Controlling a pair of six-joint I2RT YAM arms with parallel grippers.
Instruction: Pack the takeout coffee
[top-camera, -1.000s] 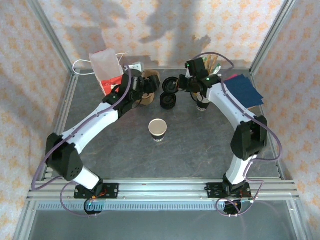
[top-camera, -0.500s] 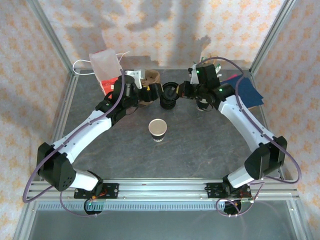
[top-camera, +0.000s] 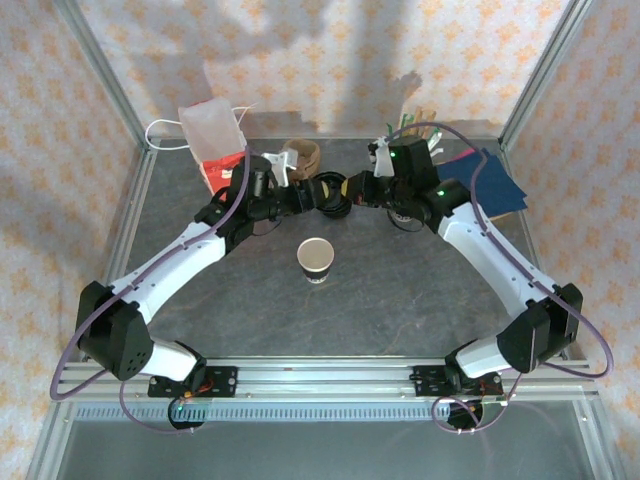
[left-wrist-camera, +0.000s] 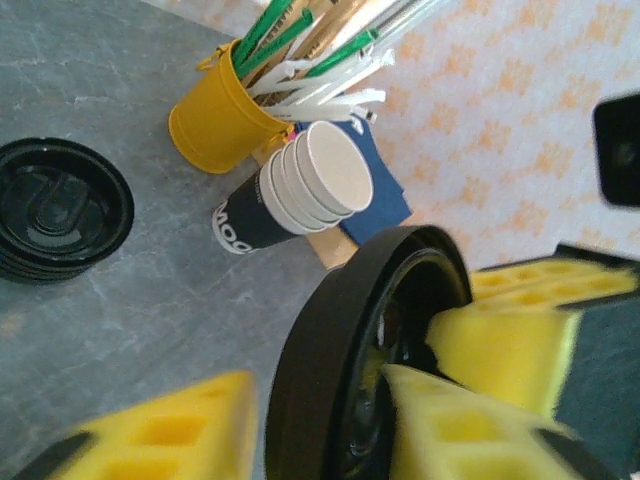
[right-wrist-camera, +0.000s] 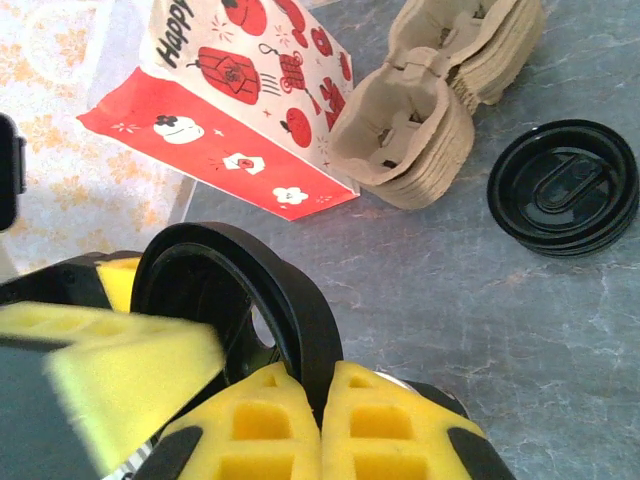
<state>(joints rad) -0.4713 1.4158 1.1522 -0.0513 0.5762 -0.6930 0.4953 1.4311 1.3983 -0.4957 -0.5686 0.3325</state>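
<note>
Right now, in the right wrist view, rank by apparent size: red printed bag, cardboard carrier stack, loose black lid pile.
1. red printed bag
2. cardboard carrier stack
3. loose black lid pile
Bag and carriers look close; both are cropped.

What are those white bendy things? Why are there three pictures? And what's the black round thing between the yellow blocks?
Those are two robot arms bolted to a table. The big picture looks down from above. The other two come from a small camera on each wrist, showing its yellow fingers. The right gripper pinches a black lid by its rim. The left gripper has its fingers either side of that same lid; I cannot tell whether it squeezes. On the table: an open paper cup, a red and white bag, cardboard cup trays, a pile of lids, stacked cups and a yellow bucket of straws.
</note>
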